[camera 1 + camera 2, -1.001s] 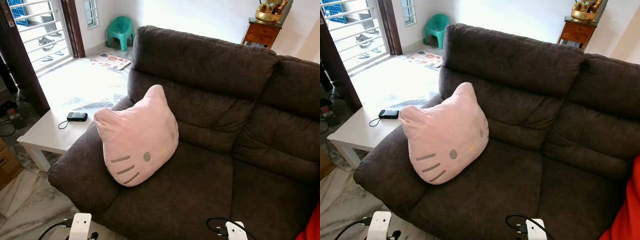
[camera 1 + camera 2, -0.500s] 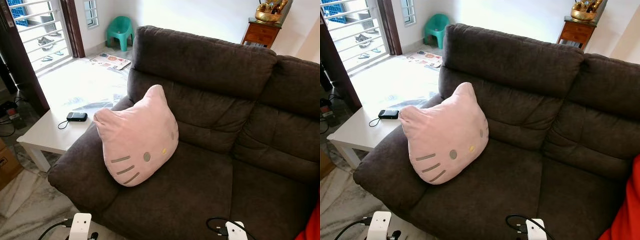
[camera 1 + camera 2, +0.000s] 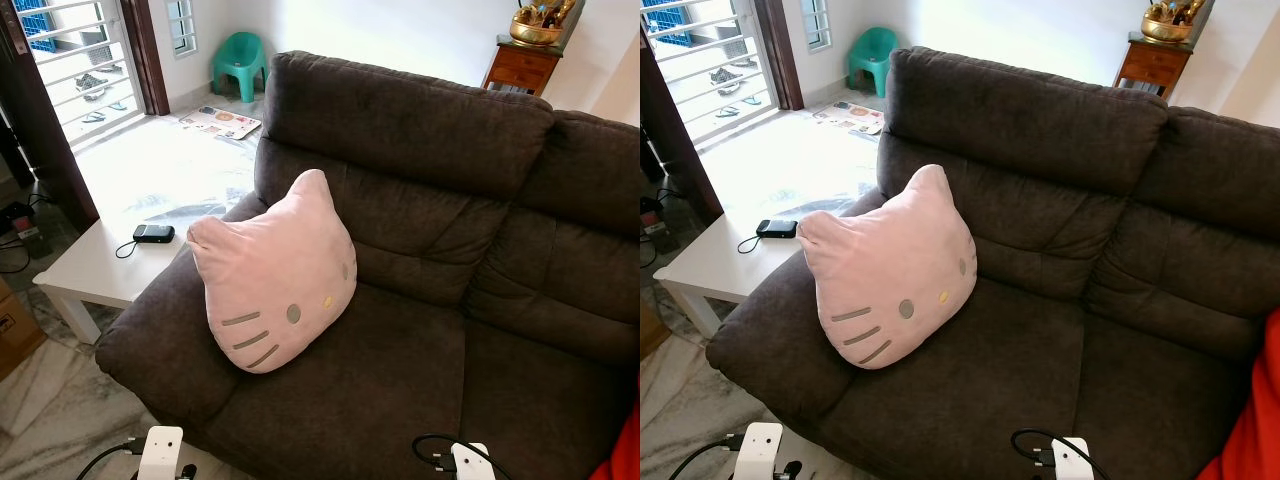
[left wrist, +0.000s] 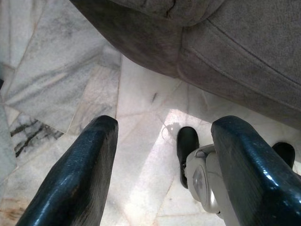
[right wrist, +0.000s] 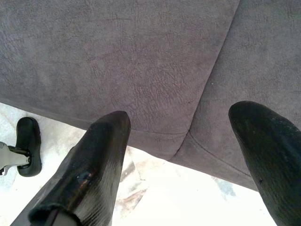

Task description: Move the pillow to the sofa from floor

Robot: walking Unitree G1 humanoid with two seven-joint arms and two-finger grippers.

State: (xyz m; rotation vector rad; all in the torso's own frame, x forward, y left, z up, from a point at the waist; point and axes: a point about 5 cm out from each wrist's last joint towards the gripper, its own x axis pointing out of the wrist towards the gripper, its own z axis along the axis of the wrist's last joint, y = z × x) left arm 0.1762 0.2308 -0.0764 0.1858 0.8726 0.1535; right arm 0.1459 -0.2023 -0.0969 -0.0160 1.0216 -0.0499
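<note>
A pink cat-face pillow (image 3: pixel 273 278) leans upright on the left seat of the dark brown sofa (image 3: pixel 420 380), against its left armrest and backrest. My left gripper (image 4: pixel 162 174) hangs open over the marble floor by the sofa's front edge, with nothing between its fingers. My right gripper (image 5: pixel 188 172) is also open and empty, pointing down at the front of the sofa seat. Both arms are low in front of the sofa, well clear of the pillow.
A white side table (image 3: pixel 100 265) with a small black device (image 3: pixel 154 233) stands left of the sofa. A teal plastic chair (image 3: pixel 240 62) and a barred door (image 3: pixel 75 60) are at the back left. A wooden cabinet (image 3: pixel 520 65) stands behind the sofa. Something red (image 3: pixel 625 450) is at the right edge.
The view has shifted very slightly. The pillow and the grippers have not moved.
</note>
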